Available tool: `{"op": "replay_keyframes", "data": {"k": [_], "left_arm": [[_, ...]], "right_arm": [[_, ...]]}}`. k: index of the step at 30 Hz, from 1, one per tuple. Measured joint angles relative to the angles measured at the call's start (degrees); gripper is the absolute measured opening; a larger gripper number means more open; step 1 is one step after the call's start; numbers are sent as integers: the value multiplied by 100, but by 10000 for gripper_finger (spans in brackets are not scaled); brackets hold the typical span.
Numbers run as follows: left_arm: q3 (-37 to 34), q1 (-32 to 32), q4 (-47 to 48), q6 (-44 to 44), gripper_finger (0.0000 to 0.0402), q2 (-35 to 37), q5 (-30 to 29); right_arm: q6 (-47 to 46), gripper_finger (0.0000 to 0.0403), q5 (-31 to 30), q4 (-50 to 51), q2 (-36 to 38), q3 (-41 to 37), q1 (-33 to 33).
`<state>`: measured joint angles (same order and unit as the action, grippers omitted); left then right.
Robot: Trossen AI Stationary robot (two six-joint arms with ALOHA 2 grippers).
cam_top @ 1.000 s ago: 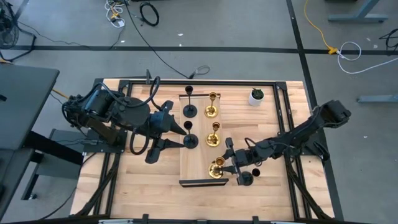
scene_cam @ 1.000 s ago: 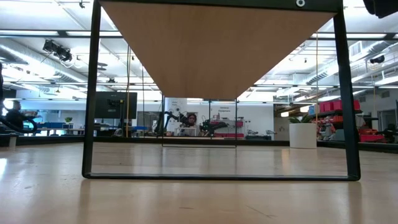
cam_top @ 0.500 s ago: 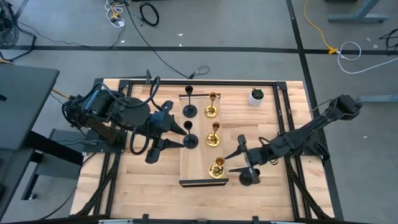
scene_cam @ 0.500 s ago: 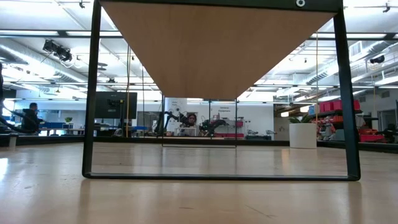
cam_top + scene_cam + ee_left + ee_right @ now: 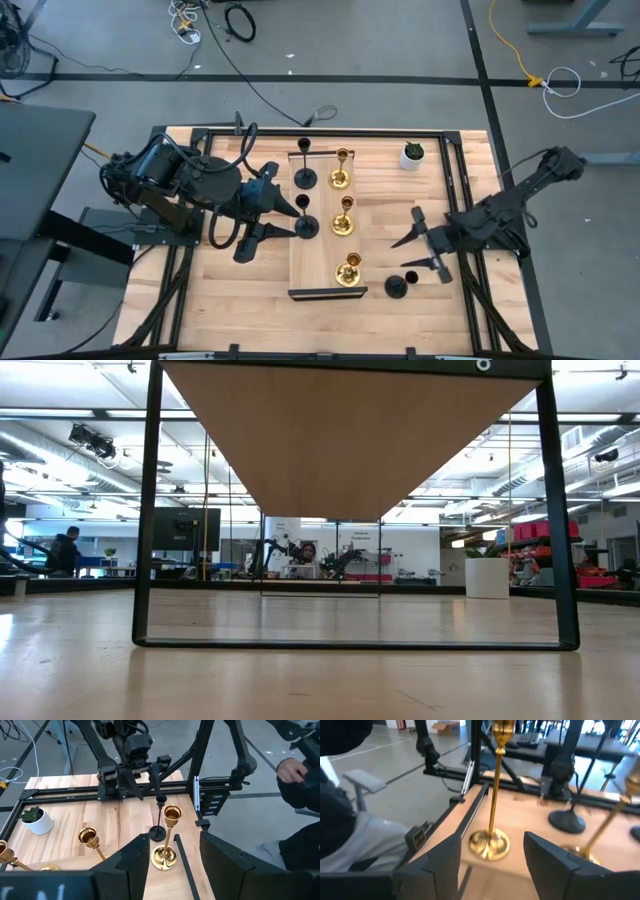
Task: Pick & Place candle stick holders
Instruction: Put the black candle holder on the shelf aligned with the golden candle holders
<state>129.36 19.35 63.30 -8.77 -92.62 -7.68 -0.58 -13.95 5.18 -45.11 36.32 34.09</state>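
Five holders stand on the board (image 5: 320, 255): three gold (image 5: 348, 271) in its right column, two black (image 5: 305, 226) in its left. The sixth, a black holder (image 5: 396, 287), waits on the table right of the board, just beside the right gripper (image 5: 422, 251), whose jaws are spread and empty. The left gripper (image 5: 262, 211) sits above and short of the middle black one, jaws parted and empty, not visibly pinching.

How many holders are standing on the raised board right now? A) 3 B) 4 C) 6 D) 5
D: the high view shows three gold and two black holders on the board, while the third black holder stands off it on the table, near the right claw.
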Motion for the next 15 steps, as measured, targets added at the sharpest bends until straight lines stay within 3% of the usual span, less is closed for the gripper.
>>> {"op": "replay_keyframes", "data": {"k": [3,8,15], "left_arm": [[-2,0,1,-1,177,0,0],[-1,0,-1,-1,177,0,0],[-1,0,-1,-1,177,0,-20]], "right_arm": [[-281,208,29,666,401,0,63],[-905,200,571,1657,858,0,143],[-1425,196,1013,2165,962,-2,181]]}}
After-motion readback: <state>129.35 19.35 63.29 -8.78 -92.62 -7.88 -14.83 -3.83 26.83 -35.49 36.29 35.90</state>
